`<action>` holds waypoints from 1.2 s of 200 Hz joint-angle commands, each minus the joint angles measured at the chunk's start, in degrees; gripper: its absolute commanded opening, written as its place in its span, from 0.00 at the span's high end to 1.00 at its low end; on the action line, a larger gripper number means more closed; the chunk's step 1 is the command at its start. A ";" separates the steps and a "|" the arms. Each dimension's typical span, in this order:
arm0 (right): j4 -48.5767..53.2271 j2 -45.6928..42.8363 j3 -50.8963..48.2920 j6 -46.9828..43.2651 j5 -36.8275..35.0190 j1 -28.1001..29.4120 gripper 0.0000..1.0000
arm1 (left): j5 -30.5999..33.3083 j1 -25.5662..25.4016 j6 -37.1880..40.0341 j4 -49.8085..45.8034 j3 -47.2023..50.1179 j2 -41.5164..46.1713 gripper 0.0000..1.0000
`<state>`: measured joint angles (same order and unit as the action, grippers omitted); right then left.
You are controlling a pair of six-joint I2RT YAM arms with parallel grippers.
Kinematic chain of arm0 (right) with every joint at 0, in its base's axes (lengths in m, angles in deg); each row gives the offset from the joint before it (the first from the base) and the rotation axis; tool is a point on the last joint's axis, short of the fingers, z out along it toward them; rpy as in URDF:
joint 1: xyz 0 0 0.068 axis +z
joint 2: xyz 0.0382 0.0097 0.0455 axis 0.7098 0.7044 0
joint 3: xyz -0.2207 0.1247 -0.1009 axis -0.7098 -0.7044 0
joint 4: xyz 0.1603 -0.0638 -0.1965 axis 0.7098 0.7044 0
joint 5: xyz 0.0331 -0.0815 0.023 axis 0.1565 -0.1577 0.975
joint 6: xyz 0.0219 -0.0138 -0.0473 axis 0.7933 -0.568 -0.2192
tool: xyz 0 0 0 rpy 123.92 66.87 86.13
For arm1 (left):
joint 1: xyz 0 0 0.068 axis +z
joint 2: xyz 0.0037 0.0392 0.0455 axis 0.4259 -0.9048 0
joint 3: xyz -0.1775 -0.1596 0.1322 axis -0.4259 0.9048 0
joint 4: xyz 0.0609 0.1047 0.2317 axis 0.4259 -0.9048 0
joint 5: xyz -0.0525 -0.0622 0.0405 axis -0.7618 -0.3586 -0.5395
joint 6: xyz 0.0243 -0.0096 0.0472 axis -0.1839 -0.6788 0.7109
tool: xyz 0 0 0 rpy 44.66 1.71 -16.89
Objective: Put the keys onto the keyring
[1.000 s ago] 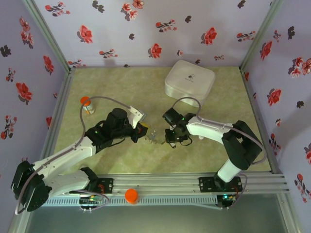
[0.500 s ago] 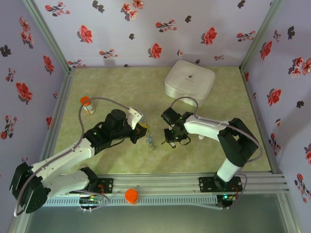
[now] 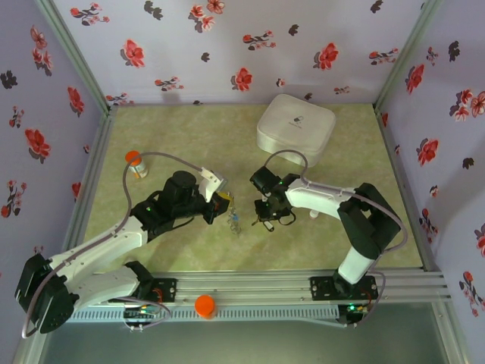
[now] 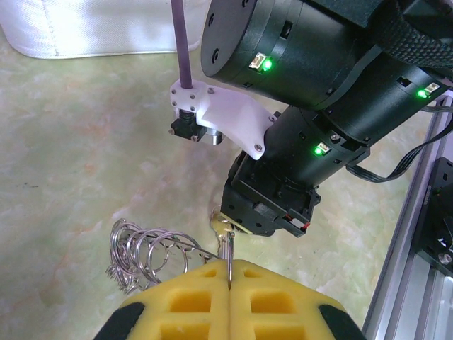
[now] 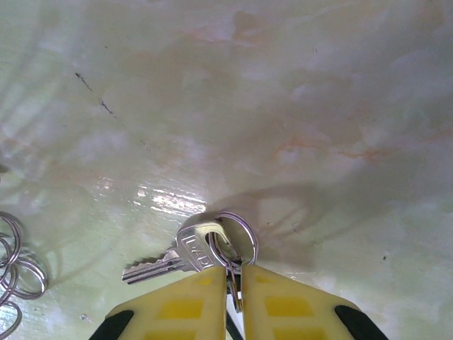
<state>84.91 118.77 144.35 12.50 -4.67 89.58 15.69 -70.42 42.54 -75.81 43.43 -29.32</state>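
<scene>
Over the pale green marbled surface [image 5: 318, 85], the right end effector [image 5: 233, 280] is pinching a small silver split ring [image 5: 241, 230] (silver key [image 5: 173, 258] lying just ahead); the left end effector [image 4: 228, 263] is clamping a thin metal strip [image 4: 228, 248] beside tangled silver wire rings [image 4: 141, 251].

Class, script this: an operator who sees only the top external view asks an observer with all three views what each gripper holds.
Operator: From above, what is being pinched on the right?
Observer: The right gripper pinches a small split ring carrying a silver key.
Operator: And on the left?
Observer: The left gripper is shut on a thin metal strip seen edge-on, with the keyring of wire loops beside it.
</scene>
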 commanded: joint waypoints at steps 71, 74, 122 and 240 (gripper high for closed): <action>3.98 -9.84 2.43 -7.89 -3.87 -0.25 1.00 | -1.20 0.30 2.89 1.52 -1.43 0.07 1.00; 4.01 -10.79 2.38 -8.78 -3.91 -0.24 1.00 | -1.17 0.22 2.93 1.40 -1.53 0.05 1.00; 3.50 -22.35 2.52 -27.79 -0.82 0.66 1.00 | -4.11 -0.18 2.13 -1.88 -4.24 -0.55 1.00; -2.79 -33.78 0.23 -53.96 8.42 5.68 1.00 | -7.91 -2.78 -0.32 -8.35 -8.88 -1.27 1.00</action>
<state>81.91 85.11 144.83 -35.48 4.88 93.67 7.91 -72.84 42.65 -84.09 36.26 -31.18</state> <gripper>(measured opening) 0.048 0.044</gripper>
